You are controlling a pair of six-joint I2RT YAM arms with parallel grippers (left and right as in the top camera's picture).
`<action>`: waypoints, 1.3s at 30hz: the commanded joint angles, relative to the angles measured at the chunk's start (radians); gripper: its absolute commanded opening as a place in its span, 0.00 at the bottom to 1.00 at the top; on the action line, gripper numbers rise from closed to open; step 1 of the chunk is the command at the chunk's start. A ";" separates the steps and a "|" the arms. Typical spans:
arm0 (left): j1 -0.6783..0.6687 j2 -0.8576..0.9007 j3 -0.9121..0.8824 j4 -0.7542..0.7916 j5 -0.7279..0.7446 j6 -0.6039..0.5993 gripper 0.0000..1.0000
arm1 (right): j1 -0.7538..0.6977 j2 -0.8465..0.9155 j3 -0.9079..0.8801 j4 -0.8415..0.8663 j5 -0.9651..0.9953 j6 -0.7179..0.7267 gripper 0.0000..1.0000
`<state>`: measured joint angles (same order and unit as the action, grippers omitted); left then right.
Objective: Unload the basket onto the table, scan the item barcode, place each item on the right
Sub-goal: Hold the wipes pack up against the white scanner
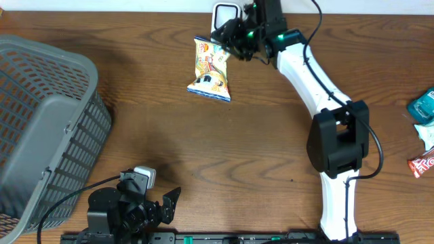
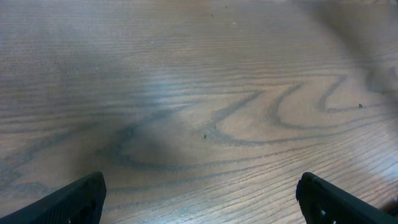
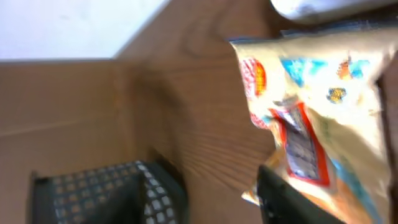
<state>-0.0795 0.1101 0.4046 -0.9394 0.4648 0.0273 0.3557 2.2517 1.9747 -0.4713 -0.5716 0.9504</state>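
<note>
Your right hand (image 1: pixel 227 44) is stretched out to the far middle of the worktop (image 1: pixel 271 149), right at the top corner of the snack packet (image 1: pixel 211 68). The packet sits just in front of the white scanner unit (image 1: pixel 226 12) at the far edge, which looks like the reader you want, so this placement makes sense: the packet is close to it with its printed face up towards the camera.

The fingers are open above the packet, but the wrist view is blurred. The hand is neither clamped on the packet nor standing loose around it. One dark finger (image 3: pixel 292 199) shows in front of the packet there, and a red-framed panel on the wrapper could carry the barcode. It's too smeared to be sure.

Your left hand (image 2: pixel 200 190) is parked at the near left, spread wide with nothing between its fingers, only bare wood below. That keeps it well apart from the scan, probably waiting its turn.

The grey mesh basket (image 1: pixel 85 146) stands at the left, a likely drop-off once the scan registers. More goods wait at the right edge: a teal packet (image 1: pixel 424 105) and a red wrapper (image 1: pixel 422 164).

By my read, the scan step is in hand. Watch that the barcode side truly faces the reader.
</note>
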 commanded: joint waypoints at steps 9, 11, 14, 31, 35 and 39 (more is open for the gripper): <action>0.002 -0.003 0.009 -0.003 -0.005 0.010 0.98 | 0.199 0.097 0.015 -0.107 0.599 -0.085 0.66; 0.002 -0.003 0.009 -0.003 -0.005 0.010 0.98 | 0.215 0.127 0.015 -0.081 0.673 -0.097 0.67; 0.002 -0.003 0.009 -0.003 -0.005 0.010 0.98 | 0.229 0.158 0.015 -0.042 0.763 -0.143 0.71; 0.002 -0.003 0.009 -0.003 -0.005 0.010 0.98 | 0.218 0.122 0.194 -0.229 0.880 -0.325 0.79; 0.002 -0.003 0.009 -0.003 -0.005 0.010 0.98 | 0.215 0.221 0.188 -0.170 0.880 -0.340 0.79; 0.002 -0.002 0.009 -0.003 -0.005 0.010 0.98 | 0.212 0.310 0.188 -0.162 0.842 -0.350 0.73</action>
<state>-0.0795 0.1104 0.4046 -0.9398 0.4648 0.0273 0.5743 2.4653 2.1658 -0.6231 0.2619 0.6289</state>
